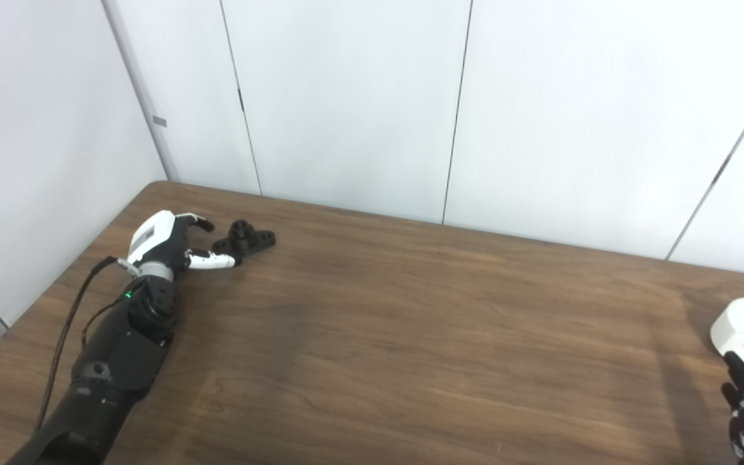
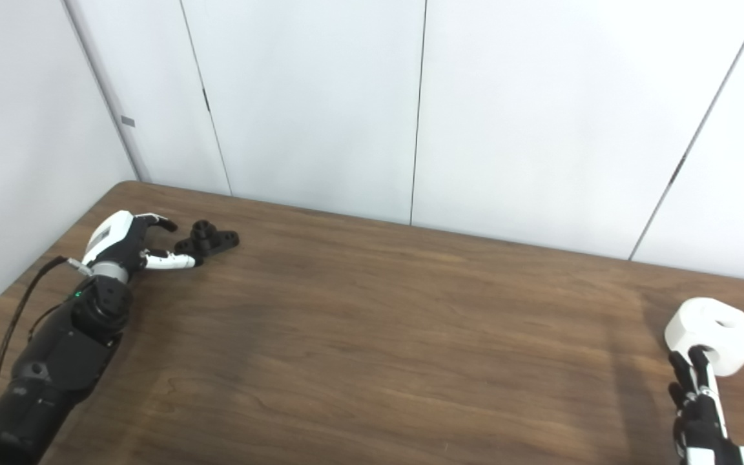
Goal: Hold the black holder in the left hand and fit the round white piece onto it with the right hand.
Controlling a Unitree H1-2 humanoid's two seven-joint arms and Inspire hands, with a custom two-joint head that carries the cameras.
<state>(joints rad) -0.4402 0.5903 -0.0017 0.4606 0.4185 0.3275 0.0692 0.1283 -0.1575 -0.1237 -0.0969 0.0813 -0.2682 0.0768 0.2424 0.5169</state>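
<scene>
- The room was bright and evenly lit, seemingly from overhead; the white wall panels [image 1: 346, 97] looked slightly washed out.
- My wooden table [image 2: 372, 336] carried a soft pale sheen across its middle, with no hard glare.
- Shadows were faint and diffuse: a dim patch lay beside my left hand [image 1: 168, 242] toward 5 o'clock, and a soft vertical band darkened the table at 9 o'clock of the round white piece [image 2: 713, 334].
- Both views were mildly soft, with fine detail smeared.
- Panel seams leaned outward toward the frame edges, showing wide-angle distortion.
</scene>
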